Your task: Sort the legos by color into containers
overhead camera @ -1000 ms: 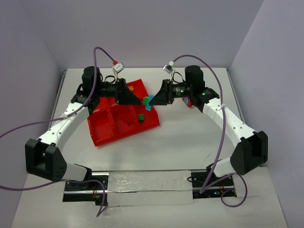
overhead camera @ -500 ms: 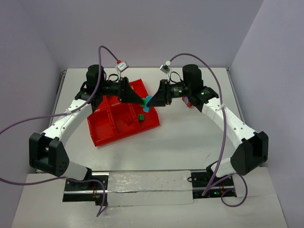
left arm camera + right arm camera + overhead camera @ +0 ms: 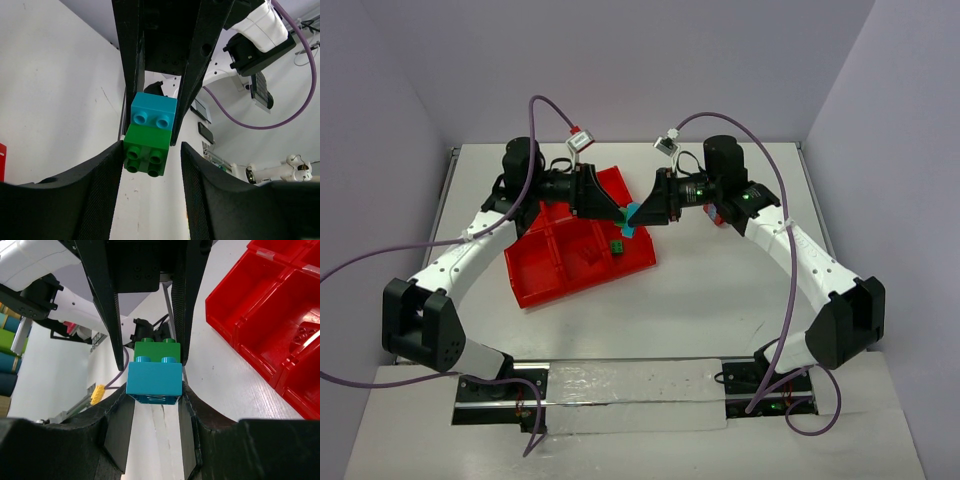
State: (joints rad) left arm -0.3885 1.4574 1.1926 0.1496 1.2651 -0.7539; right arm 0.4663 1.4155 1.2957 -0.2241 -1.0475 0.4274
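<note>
My right gripper (image 3: 639,214) is shut on a teal-blue brick (image 3: 153,381) and holds it in the air over the right edge of the red tray (image 3: 545,272). A green brick (image 3: 146,152) is stuck to the teal one (image 3: 153,114) on the side facing my left gripper (image 3: 618,212). The left gripper (image 3: 151,150) is open. Its jaws stand either side of the green brick (image 3: 157,348): the left finger (image 3: 107,172) touches it, and the right one stands apart. A second green brick (image 3: 618,247) lies in a near-right compartment. A red brick (image 3: 307,333) lies in another.
The tray (image 3: 260,315) sits tilted at the table's centre-left, under both grippers. A small red object (image 3: 720,214) shows behind the right arm. A clear strip (image 3: 635,395) lies along the near edge between the arm bases.
My left arm has moved right, bringing its open jaws around the green brick. The right gripper has shifted slightly left and still holds the teal brick.
</note>
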